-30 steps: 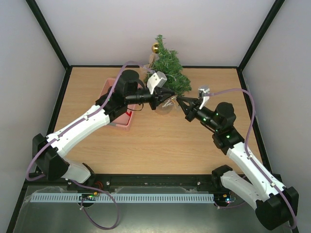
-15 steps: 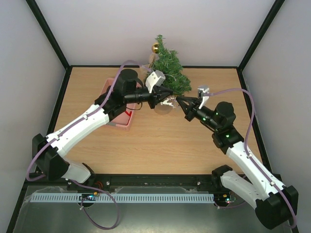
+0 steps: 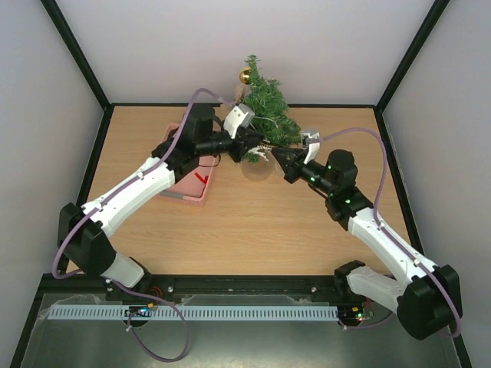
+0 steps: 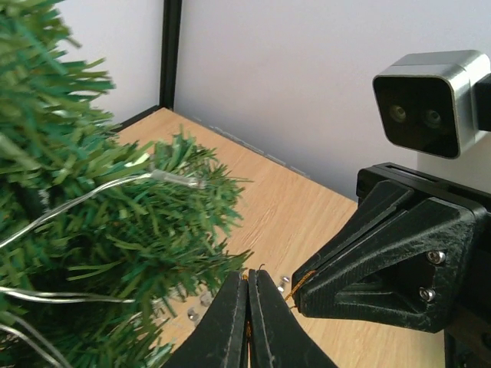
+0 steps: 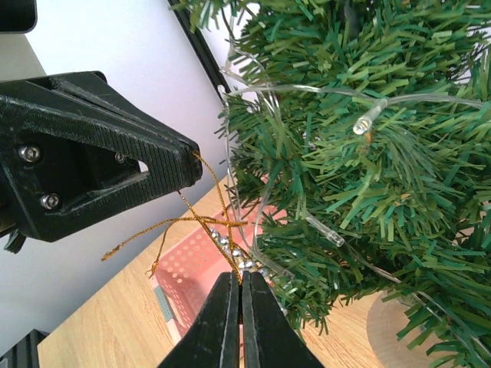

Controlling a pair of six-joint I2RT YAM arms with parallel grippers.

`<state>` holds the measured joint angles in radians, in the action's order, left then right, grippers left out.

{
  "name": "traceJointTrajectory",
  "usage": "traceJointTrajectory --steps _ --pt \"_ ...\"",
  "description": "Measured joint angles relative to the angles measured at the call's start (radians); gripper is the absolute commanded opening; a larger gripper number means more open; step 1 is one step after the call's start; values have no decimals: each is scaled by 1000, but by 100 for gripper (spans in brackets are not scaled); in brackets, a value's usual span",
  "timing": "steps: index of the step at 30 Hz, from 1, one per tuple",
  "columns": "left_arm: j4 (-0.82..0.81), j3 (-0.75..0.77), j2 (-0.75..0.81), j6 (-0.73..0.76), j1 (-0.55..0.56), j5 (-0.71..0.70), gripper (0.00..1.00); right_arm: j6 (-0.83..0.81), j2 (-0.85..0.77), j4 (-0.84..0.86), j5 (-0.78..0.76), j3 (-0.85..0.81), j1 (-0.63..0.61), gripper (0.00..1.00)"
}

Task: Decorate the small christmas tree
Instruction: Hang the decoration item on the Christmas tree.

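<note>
Wooden table (image 3: 253,230), pale walls (image 3: 307,46), black frame (image 3: 77,54).

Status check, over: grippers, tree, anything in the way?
Left gripper and right gripper both shut on the gold thread. Small christmas tree upright, thread at its lower branches. Light wire crosses those branches, may snag.

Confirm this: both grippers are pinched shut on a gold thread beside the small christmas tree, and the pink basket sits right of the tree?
Wrong side: the top view shows the pink basket left of the small christmas tree. The left gripper and right gripper are indeed both shut on the gold thread beside it.
</note>
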<state>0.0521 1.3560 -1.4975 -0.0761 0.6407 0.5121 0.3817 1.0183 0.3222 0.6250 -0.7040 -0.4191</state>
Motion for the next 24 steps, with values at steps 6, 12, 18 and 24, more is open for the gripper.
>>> traceJointTrajectory --steps 6,12,18,24 --pt "-12 0 -21 -5 -33 6 3 -2 53 33 0 -10 0 2" --pt "-34 0 -38 -19 -49 24 2 -6 69 56 0 -14 0 2" --pt "-51 3 -56 -21 -52 51 2 -20 69 59 -5 -24 0 2" --pt "-71 12 -60 -21 -52 80 2 -38 60 58 -17 -24 0 2"
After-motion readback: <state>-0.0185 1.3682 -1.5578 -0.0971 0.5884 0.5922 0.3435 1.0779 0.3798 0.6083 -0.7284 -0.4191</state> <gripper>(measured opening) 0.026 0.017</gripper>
